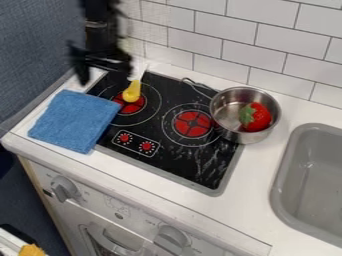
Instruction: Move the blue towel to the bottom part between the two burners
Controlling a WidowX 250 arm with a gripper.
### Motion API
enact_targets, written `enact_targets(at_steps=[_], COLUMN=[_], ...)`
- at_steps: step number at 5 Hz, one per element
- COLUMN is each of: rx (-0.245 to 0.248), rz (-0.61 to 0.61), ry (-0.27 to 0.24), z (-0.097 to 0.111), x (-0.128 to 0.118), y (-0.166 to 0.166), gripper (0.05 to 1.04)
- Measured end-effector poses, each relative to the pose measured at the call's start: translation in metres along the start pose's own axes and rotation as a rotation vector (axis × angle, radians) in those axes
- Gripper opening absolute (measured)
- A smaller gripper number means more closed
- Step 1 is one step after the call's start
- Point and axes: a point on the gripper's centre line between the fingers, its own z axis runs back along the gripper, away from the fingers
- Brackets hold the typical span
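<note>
The black gripper [103,75] hangs at the upper left, above the back left corner of the stove, a little behind the towel. Its two fingers are spread apart, with nothing seen between them. A blue towel [75,121] lies flat across the white counter's left part and the stove's left edge. On the black stove top [141,131], the left burner [131,106] and the right burner [192,124] have red centres. Two red dots sit on a small panel [135,144] near the stove's front edge.
A yellow object [132,91] lies over the left burner. A metal pot [224,131] holding a red strawberry [259,117] stands at the stove's right edge. The grey sink [288,172] is at the right; a tiled wall [224,32] rises behind.
</note>
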Motion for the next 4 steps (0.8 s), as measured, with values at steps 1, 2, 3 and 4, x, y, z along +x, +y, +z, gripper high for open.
enact_targets(at_steps=[1, 2, 3, 4], rx=[-0.019, -0.039, -0.068, -0.096], rz=[0.063, 0.094, 0.077, 0.045], ry=[-0.009, 0.006, 0.009, -0.003], z=[-0.011, -0.028, -0.044, -0.046], x=[-0.021, -0.028, -0.026, -0.018], y=[0.032, 0.046, 0.04, 0.026], gripper=[1.001, 1.001, 1.001, 1.001])
